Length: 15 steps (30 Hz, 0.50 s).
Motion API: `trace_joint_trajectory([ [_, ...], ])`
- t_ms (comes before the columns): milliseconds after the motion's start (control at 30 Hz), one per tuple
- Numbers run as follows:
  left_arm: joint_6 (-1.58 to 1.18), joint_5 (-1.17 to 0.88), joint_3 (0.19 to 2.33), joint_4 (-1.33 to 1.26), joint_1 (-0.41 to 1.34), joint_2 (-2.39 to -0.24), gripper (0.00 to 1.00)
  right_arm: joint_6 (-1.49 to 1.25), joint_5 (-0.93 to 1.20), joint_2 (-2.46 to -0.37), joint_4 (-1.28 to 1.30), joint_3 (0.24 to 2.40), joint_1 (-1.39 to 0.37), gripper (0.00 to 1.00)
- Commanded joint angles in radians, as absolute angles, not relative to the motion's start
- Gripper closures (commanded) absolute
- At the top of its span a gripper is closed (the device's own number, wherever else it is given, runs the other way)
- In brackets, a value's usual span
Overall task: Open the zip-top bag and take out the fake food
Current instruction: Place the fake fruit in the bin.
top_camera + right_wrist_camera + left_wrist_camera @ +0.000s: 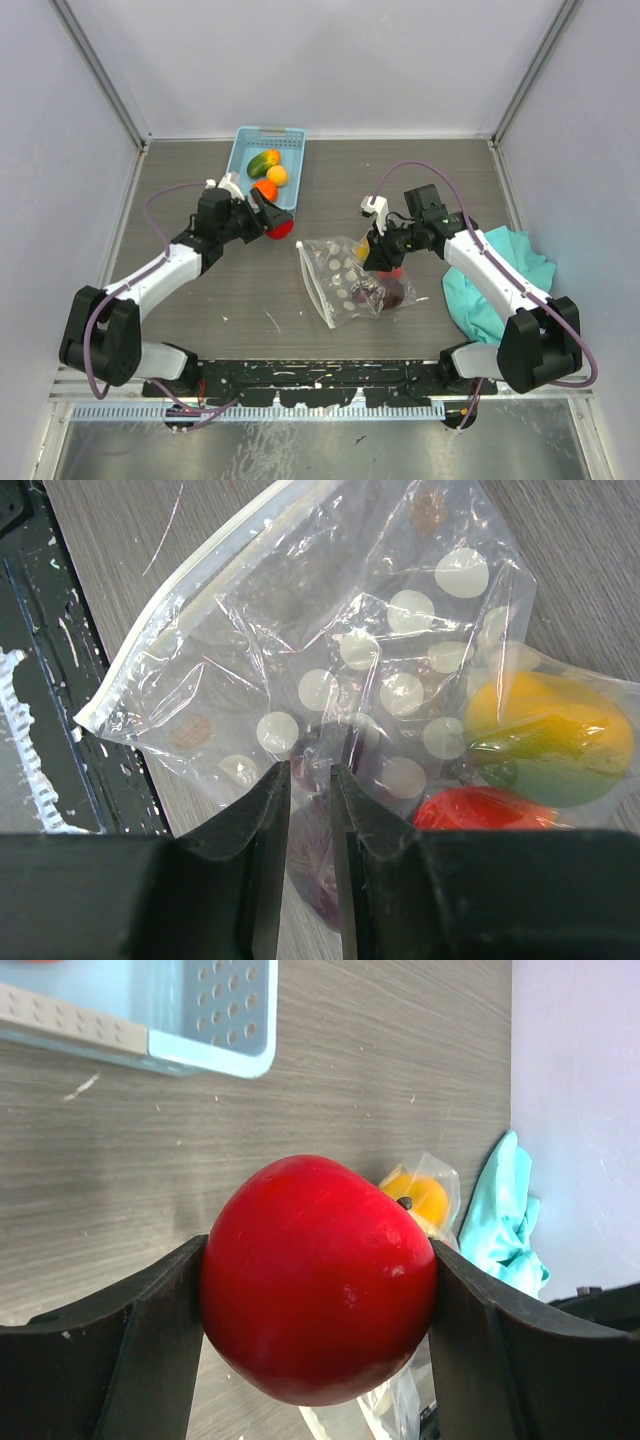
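Zip-top bag [345, 275] lies on the surface [250, 300] between the two arms. Three pieces of fake food [550, 735] show inside it: one yellow-green, one red, one dark purple. Right claw [310, 810] is nearly closed, hovering over the bag's dotted film. Left claw [275, 222] clamps one red fruit [320, 1280] near the blue basket [241, 152], which holds three more pieces: green, yellow and orange. One teal cloth [500, 270] lies beside the right arm.
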State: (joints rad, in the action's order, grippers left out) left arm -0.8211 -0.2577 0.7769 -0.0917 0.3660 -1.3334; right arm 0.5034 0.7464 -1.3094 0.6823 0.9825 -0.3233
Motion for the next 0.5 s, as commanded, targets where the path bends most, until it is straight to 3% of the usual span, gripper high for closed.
trace_joint_trajectory([
  [0, -0.795, -0.317, 0.866, -0.103, 0.328, -1.382, 0.87, 0.523, 0.775, -1.291, 0.678, 0.998, -0.318, 0.71],
  [467, -0.765, -0.397, 1.129, -0.011, 0.235, -1.603, 0.91, 0.535, 0.791, -1.293, 0.687, 0.999, -0.318, 0.70],
])
